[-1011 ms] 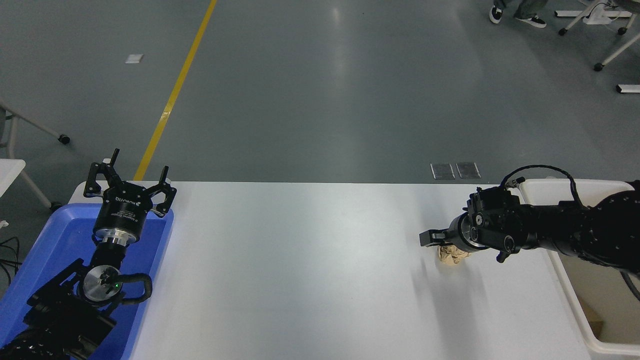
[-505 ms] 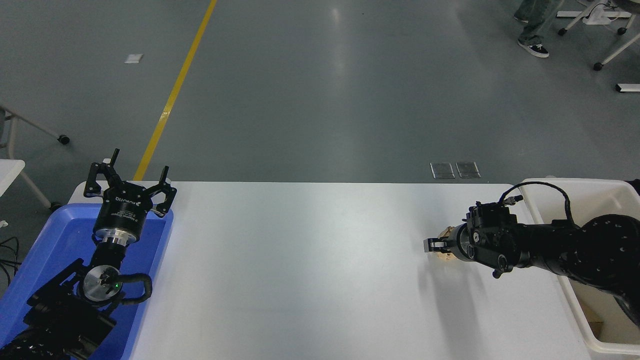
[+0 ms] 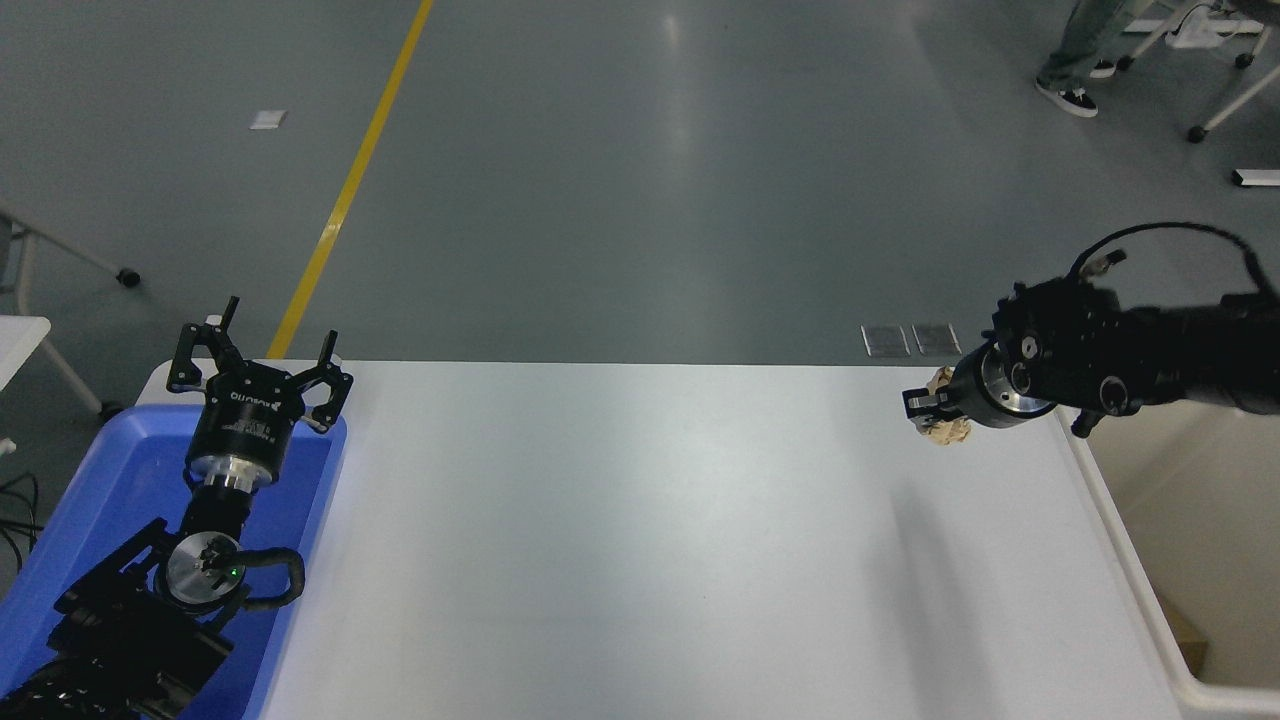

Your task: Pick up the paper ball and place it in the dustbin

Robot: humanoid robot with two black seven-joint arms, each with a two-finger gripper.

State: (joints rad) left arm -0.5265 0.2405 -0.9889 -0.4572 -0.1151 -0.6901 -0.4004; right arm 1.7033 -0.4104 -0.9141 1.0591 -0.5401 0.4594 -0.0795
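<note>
Tan-brown paper ball (image 3: 946,428), black right gripper (image 3: 928,408) with a silver wrist ring, cream-white dustbin (image 3: 1130,560), plain white table (image 3: 640,540), blue tray (image 3: 60,540) — grey floor (image 3: 650,170), yellow stripe (image 3: 345,190).

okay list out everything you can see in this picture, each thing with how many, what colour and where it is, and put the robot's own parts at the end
paper ball: one, tan-brown, held above the table's far right, in the right tool
dustbin: one, cream-white, at the table's right edge
tray: one, blue, on the table's left end
table: one, white, across the lower half
floor line: one, yellow, on the grey floor, upper left
floor plates: two, grey, beyond the table's far edge
person's shoes: dark with white soles, top right
chair legs: white, on castors, top right
left tool: one, black, open, parked over the tray
right tool: one, black, shut on the paper ball, raised
</note>
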